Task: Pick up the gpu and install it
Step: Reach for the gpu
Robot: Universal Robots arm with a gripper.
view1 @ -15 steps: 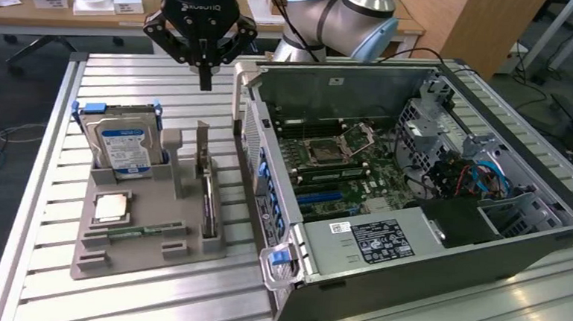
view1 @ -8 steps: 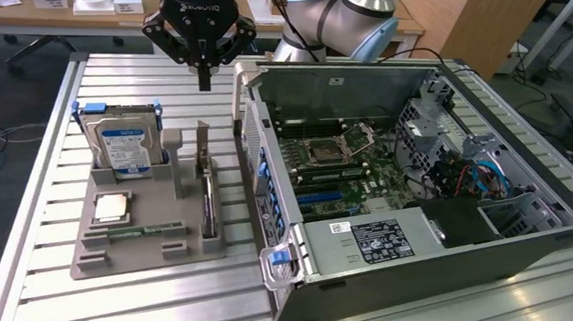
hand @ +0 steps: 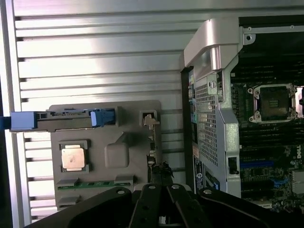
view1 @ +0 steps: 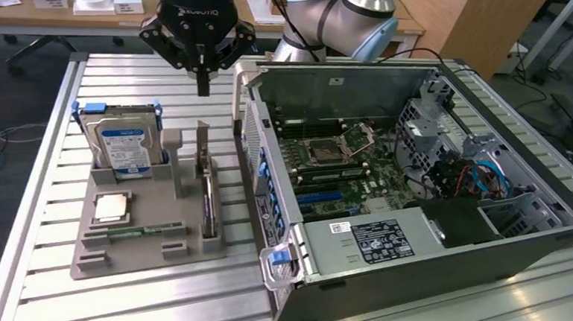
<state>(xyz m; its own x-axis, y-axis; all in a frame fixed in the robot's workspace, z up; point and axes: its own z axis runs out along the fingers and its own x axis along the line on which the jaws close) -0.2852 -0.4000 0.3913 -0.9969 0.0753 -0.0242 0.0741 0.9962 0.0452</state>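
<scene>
The gpu [view1: 206, 189] stands on edge in a slot of the grey holder [view1: 183, 250], its silver end bracket [view1: 202, 144] pointing up at the far end. My gripper [view1: 203, 88] hangs in the air well above that bracket, its fingers drawn together into one tip with nothing between them. From the wrist view the gpu [hand: 153, 159] appears edge-on, just beyond my dark fingers [hand: 145, 206], with the holder [hand: 118, 154] spread under it. The open computer case [view1: 411, 250] lies beside the holder, its motherboard [view1: 336, 163] exposed.
The holder also carries a blue-labelled hard drive [view1: 123, 150], a CPU [view1: 111, 208] and a RAM stick [view1: 142, 232]. The case's near wall [view1: 257, 151] rises close to the gpu. Everything rests on a slatted metal table [view1: 122, 83]. Desks with clutter stand behind.
</scene>
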